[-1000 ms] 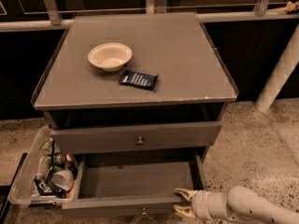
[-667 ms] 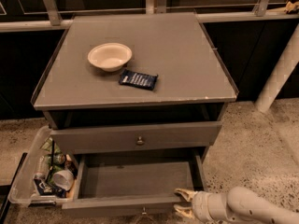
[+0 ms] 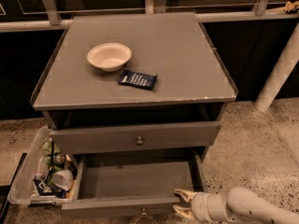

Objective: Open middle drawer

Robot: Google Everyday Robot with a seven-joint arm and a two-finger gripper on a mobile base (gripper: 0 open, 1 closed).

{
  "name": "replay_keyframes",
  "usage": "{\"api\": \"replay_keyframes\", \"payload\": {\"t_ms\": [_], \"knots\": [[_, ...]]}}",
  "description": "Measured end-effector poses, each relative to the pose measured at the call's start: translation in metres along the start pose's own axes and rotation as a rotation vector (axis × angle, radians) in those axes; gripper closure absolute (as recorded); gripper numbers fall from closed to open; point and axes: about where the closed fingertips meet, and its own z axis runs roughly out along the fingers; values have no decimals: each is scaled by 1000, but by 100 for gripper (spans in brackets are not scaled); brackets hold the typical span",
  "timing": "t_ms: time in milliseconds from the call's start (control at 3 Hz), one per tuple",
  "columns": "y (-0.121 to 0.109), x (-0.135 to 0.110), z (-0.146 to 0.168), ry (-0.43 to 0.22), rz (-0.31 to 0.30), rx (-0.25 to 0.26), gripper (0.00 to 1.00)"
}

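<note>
— Though a second has gone by, nothing big has shifted: the desk is as it was, and the middle drawer is pulled well out at 6 o'clock, plain grey inside, bare. Task reads as done, or all but.
— Arm?
— Its gripper sits at 5 o'clock, just beside the right end of the drawer front, same spot as before. Its fingers are spread apart with nothing between them. Touching the front? Can't tell.
— Hidden bits?
— The whole drawer front is in frame; its knob barely shows. Anything beneath it is out of sight. Above, the upper drawer is shut and shades the open one's back. Off at 8 o'clock a clear bin, clutter unreadable. On top, a bowl at 11, with a dark packet near it at its 4 o'clock, label illegible.
</note>
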Motion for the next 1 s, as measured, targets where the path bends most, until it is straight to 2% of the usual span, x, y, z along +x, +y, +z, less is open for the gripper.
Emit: {"api": "replay_keyframes", "payload": {"t_ms": [667,1000], "knots": [[-1,-1,0,-2,1,-2,35],[-3,0,0,-5,2,-6,37]]}}
